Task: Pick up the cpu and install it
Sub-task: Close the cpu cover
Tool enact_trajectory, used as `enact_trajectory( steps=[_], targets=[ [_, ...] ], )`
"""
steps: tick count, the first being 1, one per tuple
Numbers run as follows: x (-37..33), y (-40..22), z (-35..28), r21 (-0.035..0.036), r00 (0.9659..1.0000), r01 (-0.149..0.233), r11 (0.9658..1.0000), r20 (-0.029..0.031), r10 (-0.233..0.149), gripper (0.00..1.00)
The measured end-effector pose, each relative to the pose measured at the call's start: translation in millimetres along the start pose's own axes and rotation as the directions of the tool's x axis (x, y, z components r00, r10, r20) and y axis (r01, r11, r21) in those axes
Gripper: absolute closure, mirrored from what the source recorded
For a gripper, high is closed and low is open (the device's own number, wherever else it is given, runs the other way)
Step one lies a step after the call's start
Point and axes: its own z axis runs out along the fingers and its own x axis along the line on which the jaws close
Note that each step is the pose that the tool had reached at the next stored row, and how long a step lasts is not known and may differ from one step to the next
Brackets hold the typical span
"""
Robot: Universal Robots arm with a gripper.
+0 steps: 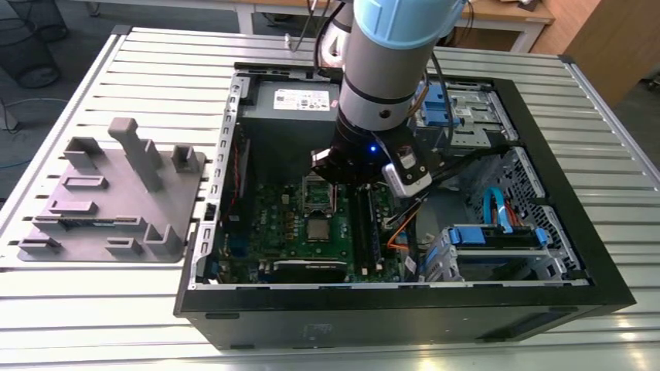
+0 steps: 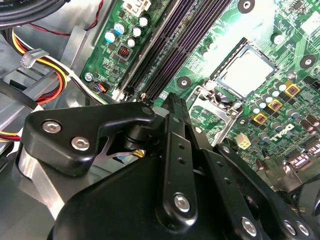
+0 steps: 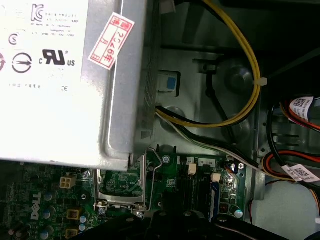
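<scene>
Gripper (image 2: pixel 174 107) linkage: you are hovering it clear of the cpu (image 2: pixel 247 75), lying flat in its socket (image 2: pixel 226 64) for seating; claw is shut on nothing

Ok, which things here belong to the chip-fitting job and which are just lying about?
Job in hand:
cpu, lying in the socket
green motherboard
gripper, over the board

Just lying about:
grey holder blocks on the table
power supply
blue drive cages
yellow cables
</scene>
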Motion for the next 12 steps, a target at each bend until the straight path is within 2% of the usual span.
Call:
enact_trajectory(
  steps=[3,5,12],
  targets=[
    [0.0,0.4,0.0,0.0000,1.0000,0.000,1.0000,0.0000,0.000,0.89],
    [-0.3,4.9,0.3,0.0000,1.0000,0.000,1.0000,0.0000,0.000,0.89],
    [-0.3,4.8,1.0,-0.0021,1.0000,0.000,1.0000,0.0001,0.000,0.89]
  ],
)
